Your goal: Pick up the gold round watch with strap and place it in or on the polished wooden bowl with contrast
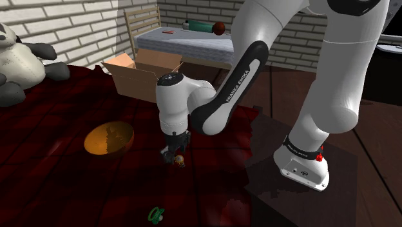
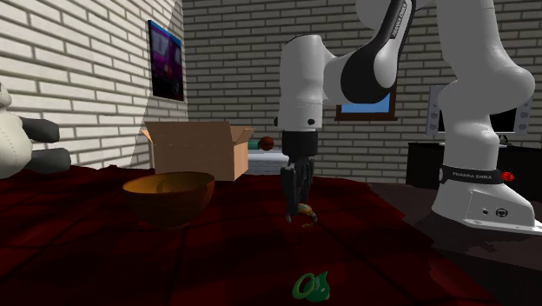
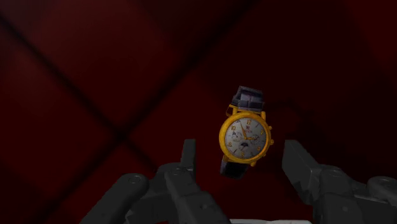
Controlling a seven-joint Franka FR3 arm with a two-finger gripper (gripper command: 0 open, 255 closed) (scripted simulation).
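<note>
**A:** How does the end effector (image 3: 242,162) stand?

**B:** Its two black fingers (image 3: 187,156) are apart. It points down at the bench (image 1: 58,184), low over the dark red checked cloth (image 3: 95,76) that covers it.

**A:** And the watch?

**B:** The watch (image 3: 244,137) lies on the cloth between the fingers, closer to one than the other. There is a gap on each side, so neither finger touches it. It has a round gold case, a pale dial turned toward the wrist camera, and a dark strap running out at both ends.

**A:** Where is the bowl?

**B:** The bowl (image 1: 109,139) sits upright on the cloth, to the shoulder view's left of the end effector and apart from it. Its inside is orange-brown.

**A:** What else is around?

**B:** A small green thing (image 1: 155,214) lies on the near side of the cloth. An open cardboard box (image 1: 143,76) stands on the far side, beyond the bowl. A stuffed toy (image 1: 19,61) sits at the shoulder view's far left. A bed (image 1: 187,40) stands behind the box by a brick wall (image 1: 64,26). The white arm (image 1: 219,103) rises from its dark stand (image 1: 267,138) at the shoulder view's right.
</note>
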